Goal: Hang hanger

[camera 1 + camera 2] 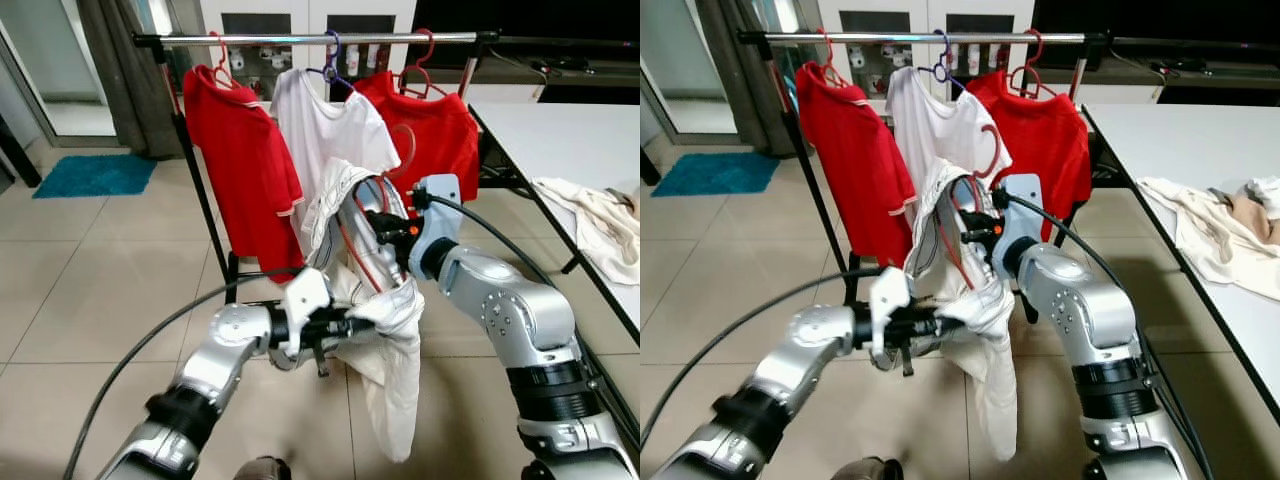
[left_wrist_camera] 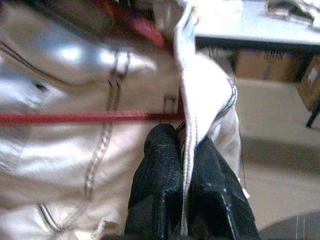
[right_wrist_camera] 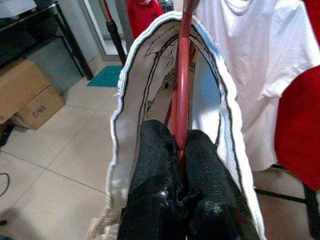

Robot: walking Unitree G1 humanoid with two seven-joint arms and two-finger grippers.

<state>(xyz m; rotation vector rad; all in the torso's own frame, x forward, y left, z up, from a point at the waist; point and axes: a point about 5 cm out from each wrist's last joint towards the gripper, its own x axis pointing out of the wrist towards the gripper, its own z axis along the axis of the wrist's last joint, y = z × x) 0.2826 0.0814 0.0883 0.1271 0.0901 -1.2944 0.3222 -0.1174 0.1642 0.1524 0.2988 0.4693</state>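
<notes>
My right gripper (image 3: 176, 137) is shut on a red hanger (image 3: 181, 75), gripping its thin bar just below the neck. A white garment (image 1: 385, 330) with a wide, open waistband is draped over that hanger and hangs down toward the floor. Low at the garment's side, my left gripper (image 1: 345, 325) is shut on a fold of the cloth (image 2: 205, 85); the hanger's red bar (image 2: 75, 118) runs just beyond its fingertips. Garment and hanger are held in front of and below the metal rail (image 1: 320, 39) of the clothes rack.
On the rail hang a red shirt (image 1: 235, 160), a white T-shirt (image 1: 320, 130) and another red shirt (image 1: 440, 130). A white table (image 1: 560, 130) with crumpled cloth (image 1: 600, 215) stands at the right. A blue mat (image 1: 95, 173) lies far left on the tiled floor.
</notes>
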